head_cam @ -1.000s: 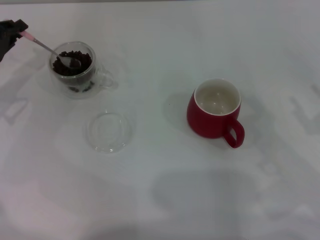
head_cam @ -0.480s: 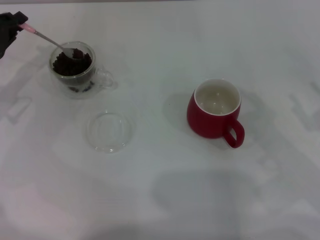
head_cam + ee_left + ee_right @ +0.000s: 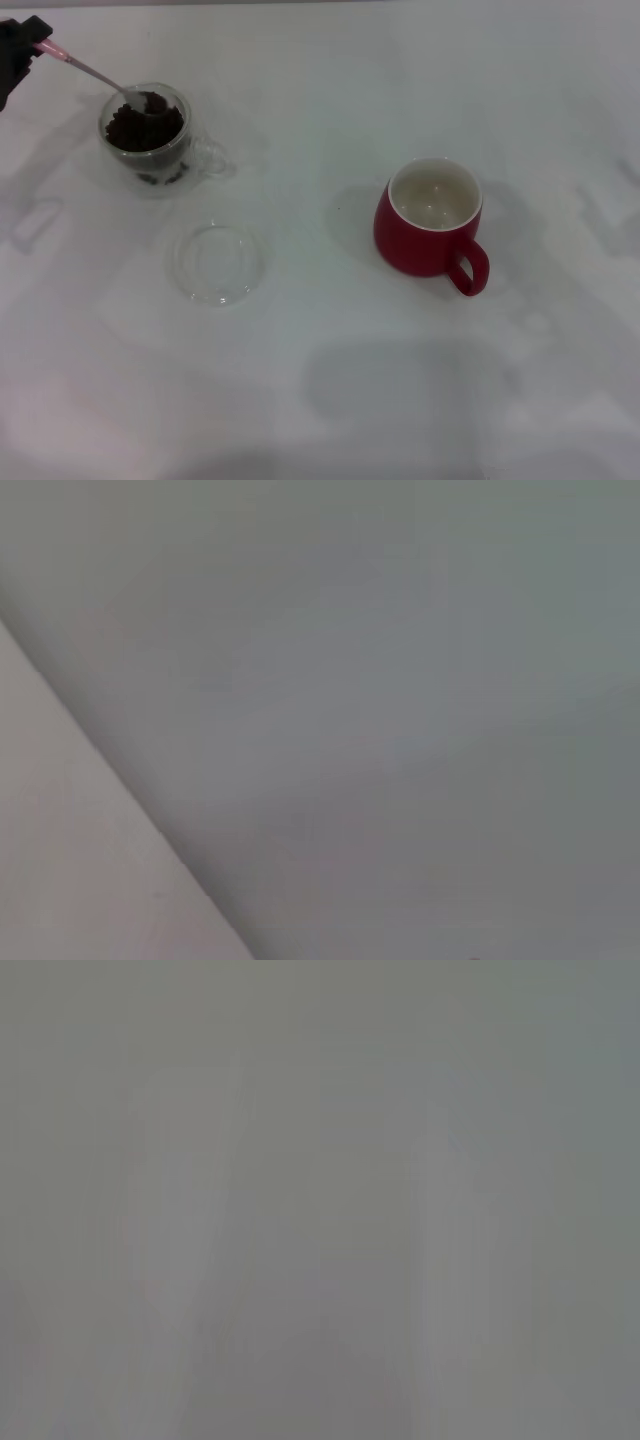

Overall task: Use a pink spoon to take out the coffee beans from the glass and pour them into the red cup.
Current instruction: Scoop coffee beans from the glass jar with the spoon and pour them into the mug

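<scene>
In the head view the clear double-walled glass [image 3: 152, 140] stands at the far left, filled with dark coffee beans [image 3: 140, 131]. My left gripper [image 3: 22, 52] sits at the far left edge, shut on the pink handle end of the pink spoon [image 3: 88, 72]. The spoon slants down to the glass, and its metal bowl, carrying a few beans, hovers at the far rim. The red cup [image 3: 430, 222], white inside, stands to the right of centre with its handle toward me. The right gripper is out of view. Both wrist views show only blank grey.
A flat clear round dish [image 3: 220, 262] lies on the white table [image 3: 330, 400] in front of the glass, between it and me. Open table surface stretches between the glass and the red cup.
The spoon's bowl has risen out of the bean heap to the glass's far rim with beans in it, and my left gripper has lifted slightly.
</scene>
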`<move>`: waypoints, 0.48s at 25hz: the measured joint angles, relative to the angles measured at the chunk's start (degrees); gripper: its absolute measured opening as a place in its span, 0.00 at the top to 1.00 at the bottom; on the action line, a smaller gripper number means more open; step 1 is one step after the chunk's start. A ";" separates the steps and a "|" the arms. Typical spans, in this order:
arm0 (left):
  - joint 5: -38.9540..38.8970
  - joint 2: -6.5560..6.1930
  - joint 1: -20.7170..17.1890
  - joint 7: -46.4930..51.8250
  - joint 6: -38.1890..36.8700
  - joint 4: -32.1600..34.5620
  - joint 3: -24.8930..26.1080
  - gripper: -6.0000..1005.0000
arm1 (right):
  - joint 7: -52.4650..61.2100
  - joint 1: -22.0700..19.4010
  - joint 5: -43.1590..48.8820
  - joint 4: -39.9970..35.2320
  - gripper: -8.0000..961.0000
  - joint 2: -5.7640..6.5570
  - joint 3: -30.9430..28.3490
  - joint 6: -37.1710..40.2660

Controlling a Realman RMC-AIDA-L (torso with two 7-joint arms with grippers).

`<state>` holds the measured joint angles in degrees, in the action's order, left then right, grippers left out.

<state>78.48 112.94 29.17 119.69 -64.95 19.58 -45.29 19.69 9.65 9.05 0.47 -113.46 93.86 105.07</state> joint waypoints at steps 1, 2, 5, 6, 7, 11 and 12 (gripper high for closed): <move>0.06 0.00 0.00 -0.46 -0.56 0.01 -0.06 0.87 | 0.00 0.13 0.00 0.01 0.31 0.00 0.00 0.00; 0.11 0.00 0.01 -0.89 -1.10 0.04 -0.14 0.87 | 0.00 0.20 0.00 -0.03 0.31 0.00 0.00 0.00; 0.37 0.05 0.33 -2.79 -3.08 0.10 -0.36 0.87 | 0.00 0.21 0.00 -0.32 0.31 0.00 0.00 0.01; 0.51 0.08 0.47 -3.31 -3.78 0.10 -0.42 0.87 | 0.00 0.21 0.00 -0.37 0.31 0.00 0.01 0.05; 0.58 0.10 0.59 -3.70 -4.53 0.11 -0.50 0.87 | 0.01 0.21 0.00 -0.37 0.31 0.00 0.00 0.12; 0.71 0.32 1.29 -4.52 -7.17 0.18 -1.86 0.87 | 0.10 0.17 -0.04 -0.38 0.31 0.00 -0.14 0.40; 0.73 0.39 1.61 -4.52 -7.66 0.21 -2.45 0.87 | 0.21 0.13 -0.09 -0.38 0.31 0.00 -0.19 0.44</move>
<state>79.21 113.33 30.78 115.17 -72.61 19.79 -47.74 19.90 9.78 8.96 0.08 -113.46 93.68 105.51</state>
